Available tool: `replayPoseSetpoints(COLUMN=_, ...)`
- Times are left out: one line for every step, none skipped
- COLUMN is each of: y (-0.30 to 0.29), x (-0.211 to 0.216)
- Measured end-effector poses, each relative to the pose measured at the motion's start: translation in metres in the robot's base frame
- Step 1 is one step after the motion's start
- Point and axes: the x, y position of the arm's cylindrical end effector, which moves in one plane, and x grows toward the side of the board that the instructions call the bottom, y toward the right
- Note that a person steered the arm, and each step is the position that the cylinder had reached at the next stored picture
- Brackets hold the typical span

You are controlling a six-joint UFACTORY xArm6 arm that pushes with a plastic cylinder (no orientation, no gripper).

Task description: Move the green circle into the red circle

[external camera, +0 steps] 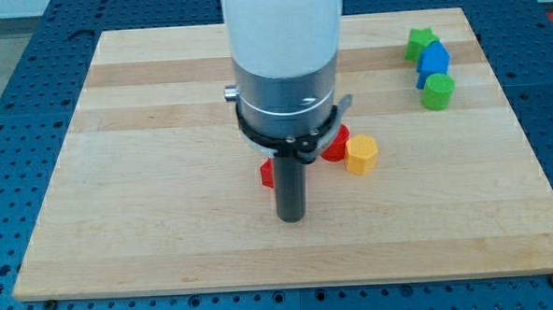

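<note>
The green circle [437, 91] lies at the view's upper right, just below a blue block [432, 60] and a green star [420, 42]. The red circle [336, 144] lies near the board's middle, partly hidden behind the arm's body, touching a yellow hexagon [362, 155] on its right. My tip [290, 216] rests on the board below and to the left of the red circle, far from the green circle. A second red block [268, 173] peeks out just left of the rod; its shape is hidden.
The wooden board [147, 179] sits on a blue perforated table [12, 92]. The arm's wide white and grey body [285, 70] hides the board's upper middle.
</note>
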Motion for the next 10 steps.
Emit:
replayPoseSetpoints(y=0.0, x=-0.015)
replayPoseSetpoints(y=0.058, x=-0.013)
replayPoseSetpoints(y=0.132, x=-0.005)
replayPoseSetpoints(y=0.202, x=-0.005)
replayPoseSetpoints(y=0.248, x=-0.053)
replayPoseSetpoints(y=0.286, x=-0.108)
replayPoseSetpoints(y=0.306, x=-0.159)
replayPoseSetpoints(y=0.283, x=-0.184)
replayPoseSetpoints(y=0.226, x=-0.184)
replayPoseSetpoints(y=0.169, x=-0.182)
